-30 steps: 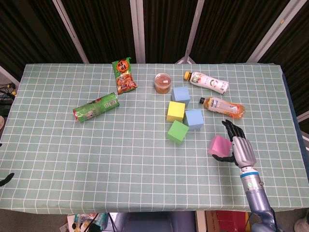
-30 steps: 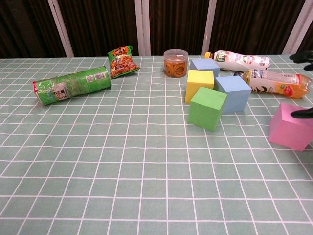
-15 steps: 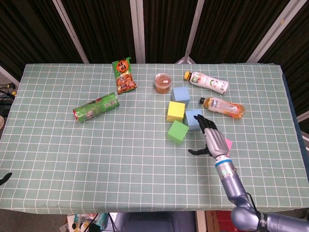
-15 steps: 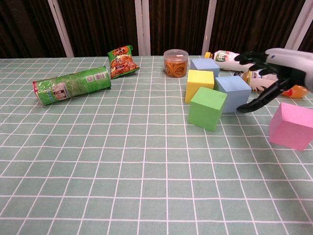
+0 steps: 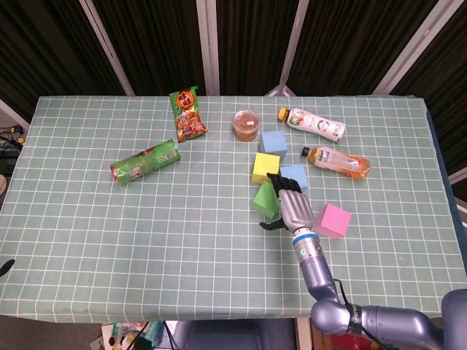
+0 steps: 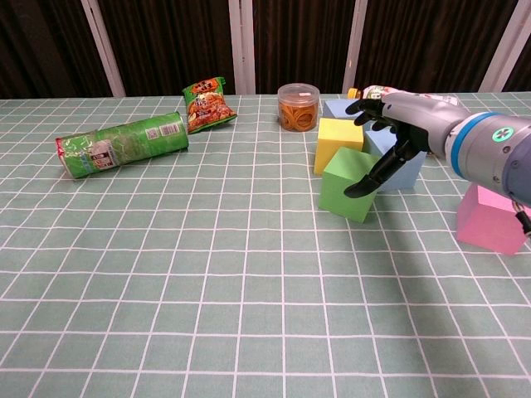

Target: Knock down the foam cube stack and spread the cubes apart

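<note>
Head view: the right hand (image 5: 290, 205) has swung left, away from the pink cube (image 5: 333, 220), and now sits over the green cube (image 5: 264, 199).
Hand: its fingers are spread and it holds nothing; in the chest view the thumb looks like it touches the green cube (image 6: 351, 182), but I cannot be sure.
Left hand: only a fingertip shows, at the left edge of the head view.
Cubes: no stack is left. The pink cube lies alone on the worktop (image 5: 87, 211). The green cube, the yellow cube (image 5: 265, 168), the nearer blue cube (image 5: 295, 175) and the far blue cube (image 5: 273, 142) sit bunched close together.
What it means: the knocking down looks done. I think the green cube gets pushed away next, and the spreading is only partly done.
Other things: two bottles (image 5: 338, 160) lie behind the cubes, a snack jar (image 5: 246, 125) sits near the far blue cube, and a green can (image 5: 144, 162) and a snack bag (image 5: 187, 115) lie far to the left.
In the way: the bottles and the jar leave little room at the back, so cubes should go to the open squares in front and to the left.
</note>
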You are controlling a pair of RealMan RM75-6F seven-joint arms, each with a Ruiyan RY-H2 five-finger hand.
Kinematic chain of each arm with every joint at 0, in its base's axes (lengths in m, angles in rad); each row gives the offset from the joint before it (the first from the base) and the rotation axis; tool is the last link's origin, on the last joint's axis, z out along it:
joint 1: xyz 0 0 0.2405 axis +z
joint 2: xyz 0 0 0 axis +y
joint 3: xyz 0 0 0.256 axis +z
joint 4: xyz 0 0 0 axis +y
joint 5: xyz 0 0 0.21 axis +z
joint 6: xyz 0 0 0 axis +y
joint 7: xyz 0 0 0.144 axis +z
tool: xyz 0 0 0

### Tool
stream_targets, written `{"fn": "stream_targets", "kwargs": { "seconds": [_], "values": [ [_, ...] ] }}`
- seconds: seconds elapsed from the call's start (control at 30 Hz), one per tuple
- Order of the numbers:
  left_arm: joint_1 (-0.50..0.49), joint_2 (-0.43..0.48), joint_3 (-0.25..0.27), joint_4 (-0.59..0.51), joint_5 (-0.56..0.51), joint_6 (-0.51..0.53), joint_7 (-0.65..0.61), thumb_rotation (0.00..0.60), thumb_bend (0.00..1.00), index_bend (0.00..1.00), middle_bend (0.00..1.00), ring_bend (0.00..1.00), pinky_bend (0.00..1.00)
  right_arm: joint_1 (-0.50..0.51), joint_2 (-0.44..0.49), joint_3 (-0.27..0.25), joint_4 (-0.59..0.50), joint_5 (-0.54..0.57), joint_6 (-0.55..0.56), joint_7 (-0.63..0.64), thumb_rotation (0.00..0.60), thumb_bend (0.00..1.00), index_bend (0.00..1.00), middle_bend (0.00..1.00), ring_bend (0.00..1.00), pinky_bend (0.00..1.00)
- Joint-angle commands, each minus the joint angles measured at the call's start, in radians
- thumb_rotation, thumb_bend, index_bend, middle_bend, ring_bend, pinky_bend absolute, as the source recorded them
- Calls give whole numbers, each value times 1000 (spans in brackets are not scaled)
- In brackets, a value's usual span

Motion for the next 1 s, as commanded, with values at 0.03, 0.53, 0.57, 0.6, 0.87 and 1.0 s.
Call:
{"fn": "stream_targets", "kwargs": {
  "seconds": [0.03, 0.53, 0.57, 0.6, 0.87, 1.0],
  "values": [
    [0, 1, 1, 1, 1, -1, -4, 600, 152, 212, 0, 0, 0, 15, -18, 1, -7, 13, 24, -23, 600, 101, 85, 143, 173, 0],
    [4, 9, -3, 6, -5, 1, -27, 600, 152, 212, 0, 0, 0, 66, -82, 22, 77, 62, 38, -53, 600, 101, 108, 143, 196, 0],
    [4, 9, -3, 6, -6, 0, -27, 600, 152, 212, 0, 0, 0, 67, -83, 21, 81, 64, 37, -54, 600, 101, 108, 143, 196, 0],
    [4, 9, -4, 6, -7, 0, -27, 600, 152, 212, 0, 0, 0, 68, -84, 20, 85, 67, 35, -56, 600, 101, 108, 143, 196, 0],
    [5, 9, -3, 5, -6, 3, -25, 600, 151, 214, 0, 0, 0, 82, -92, 16, 116, 93, 18, -70, 600, 101, 110, 143, 196, 0],
    [6, 10, -3, 5, -6, 3, -27, 600, 152, 214, 0, 0, 0, 89, -101, 14, 132, 100, 10, -73, 600, 101, 110, 143, 196, 0]
  ]
}}
